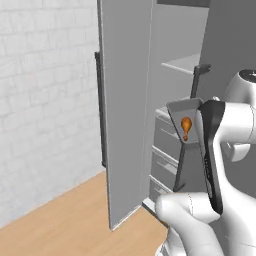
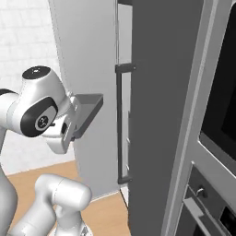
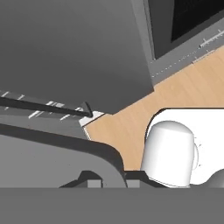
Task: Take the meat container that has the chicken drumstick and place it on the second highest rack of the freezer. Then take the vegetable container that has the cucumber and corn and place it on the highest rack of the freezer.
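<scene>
The meat container (image 1: 176, 111), a grey tray, hangs in the air in front of the open freezer (image 1: 170, 45), tipped so its inside faces the left base camera. The small orange chicken drumstick (image 1: 186, 126) lies inside it. My gripper (image 2: 75, 120) is shut on the near edge of the container (image 2: 90, 107), which points toward the freezer opening. In the hand view the tray's dark rim (image 3: 61, 142) curves just above my fingertips. A pale shelf (image 1: 182, 64) shows inside the cabinet above and beyond the tray, with grey drawers (image 1: 167, 145) below. The vegetable container is out of view.
The freezer's open door (image 1: 125, 100) stands with its broad face in view, left of the tray, with a dark bar handle (image 1: 100, 110). Another dark vertical handle (image 2: 120, 124) is on the neighbouring grey panel. A wall oven (image 2: 221, 92) is at the right. White brick wall (image 1: 45, 100) and wooden floor (image 1: 65, 220) lie left.
</scene>
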